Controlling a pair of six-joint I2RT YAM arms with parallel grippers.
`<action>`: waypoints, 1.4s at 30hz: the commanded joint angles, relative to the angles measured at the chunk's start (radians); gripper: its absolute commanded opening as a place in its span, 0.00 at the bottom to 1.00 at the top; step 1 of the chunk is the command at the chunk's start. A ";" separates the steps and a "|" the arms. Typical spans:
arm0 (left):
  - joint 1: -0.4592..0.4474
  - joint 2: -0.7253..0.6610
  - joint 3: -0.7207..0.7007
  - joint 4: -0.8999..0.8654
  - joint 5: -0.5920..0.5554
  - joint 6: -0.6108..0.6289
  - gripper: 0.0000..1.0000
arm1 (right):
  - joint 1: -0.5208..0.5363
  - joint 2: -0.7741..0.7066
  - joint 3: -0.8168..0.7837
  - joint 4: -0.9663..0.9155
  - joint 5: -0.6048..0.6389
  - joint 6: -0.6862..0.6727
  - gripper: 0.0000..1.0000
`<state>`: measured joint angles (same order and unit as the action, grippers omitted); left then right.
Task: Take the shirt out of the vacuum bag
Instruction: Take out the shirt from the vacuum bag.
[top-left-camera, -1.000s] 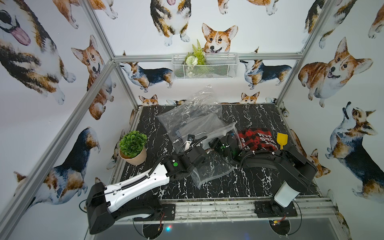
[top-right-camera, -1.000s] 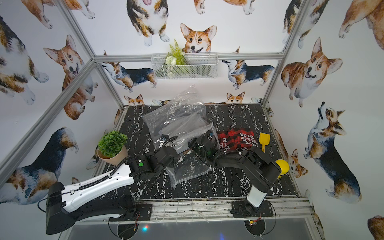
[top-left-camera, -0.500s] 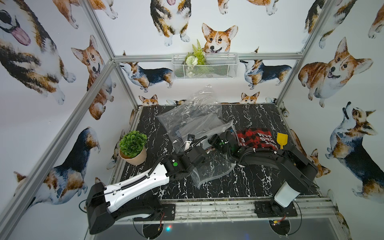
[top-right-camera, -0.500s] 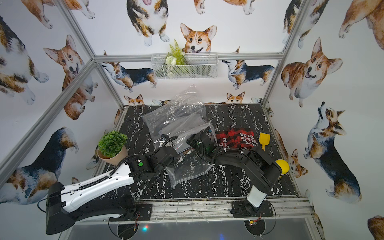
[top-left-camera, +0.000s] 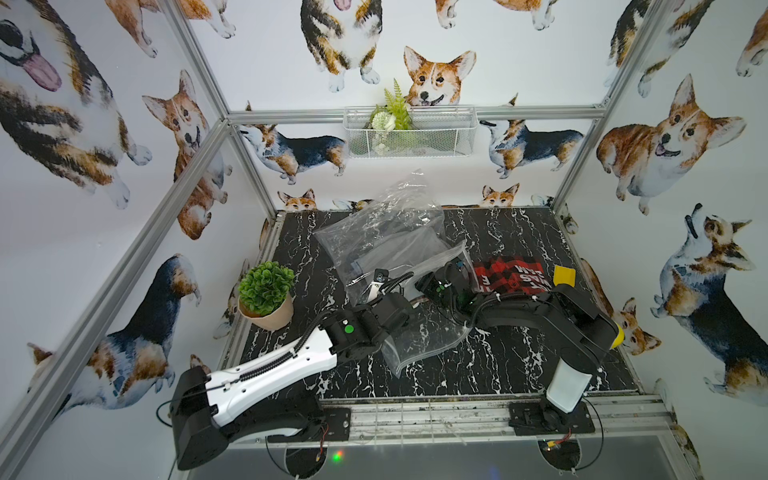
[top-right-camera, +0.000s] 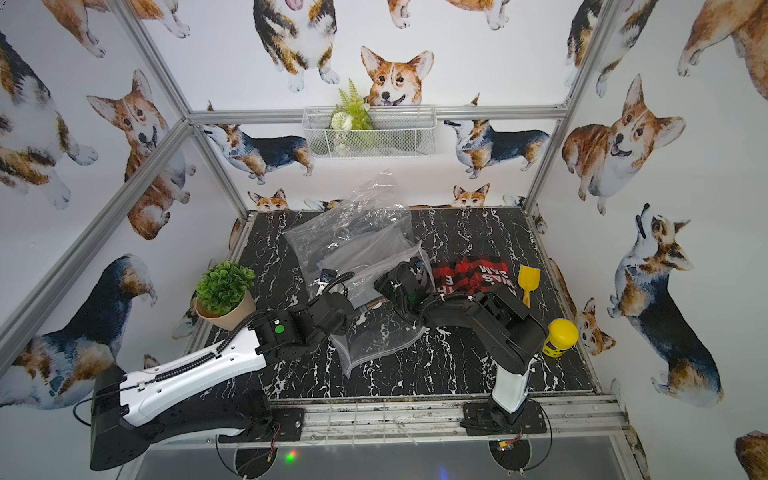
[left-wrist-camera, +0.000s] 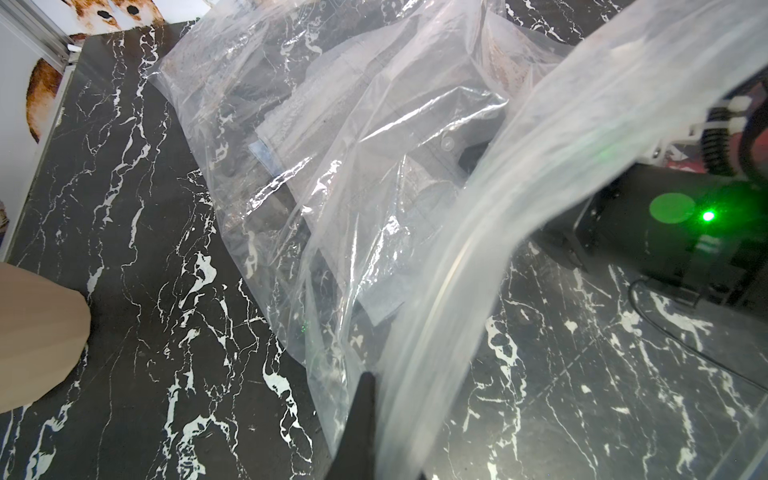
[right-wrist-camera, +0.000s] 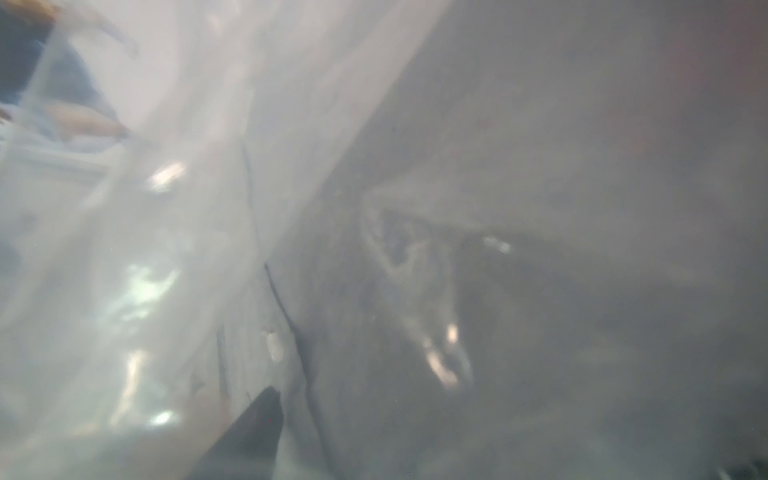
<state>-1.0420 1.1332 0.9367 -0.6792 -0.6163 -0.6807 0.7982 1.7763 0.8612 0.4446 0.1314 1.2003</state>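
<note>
Grey fabric: the folded grey button-front shirt (left-wrist-camera: 365, 137) lies inside the crinkly transparent plastic vacuum bag (top-left-camera: 382, 232), in the middle of the surface, wholly enclosed.
Shirt handling: I judge it soft, light and limp. It should sag and unfold when pulled and cling to the film, so a pinch on the fold edge nearest the mouth looks best.
Bag handling: thin, slippery and nearly weightless, so it will likely travel with the shirt unless its zip-seal edge is held back.
Left tool (left-wrist-camera: 376, 399): clenched on the bag's zip-seal edge, holding that lip up off the surface.
Right tool (top-left-camera: 428, 282): sits under the lifted plastic, pointed toward the shirt. Film fogs its wrist view, so I cannot tell whether it is released or gripping.
Surface: black white-veined marble surface (top-left-camera: 498, 365).
Nearby: red-and-black plaid cloth (top-left-camera: 511, 276) just beside the bag, yellow plastic scoop (top-left-camera: 564, 275) beyond it, and green potted plant (top-left-camera: 266, 291) on the left side, apart from the bag.
</note>
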 joint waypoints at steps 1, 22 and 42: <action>0.001 -0.001 -0.005 -0.005 -0.020 -0.006 0.00 | -0.008 -0.011 0.002 0.030 0.014 0.059 0.68; 0.001 0.005 -0.010 0.004 -0.004 -0.023 0.00 | -0.024 0.103 0.131 -0.007 0.050 0.062 0.52; 0.000 -0.006 -0.044 0.015 -0.003 -0.043 0.00 | -0.027 0.138 0.274 -0.092 -0.001 -0.018 0.00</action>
<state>-1.0416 1.1301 0.8974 -0.6380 -0.6086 -0.7040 0.7723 1.9255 1.1278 0.3614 0.1528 1.1725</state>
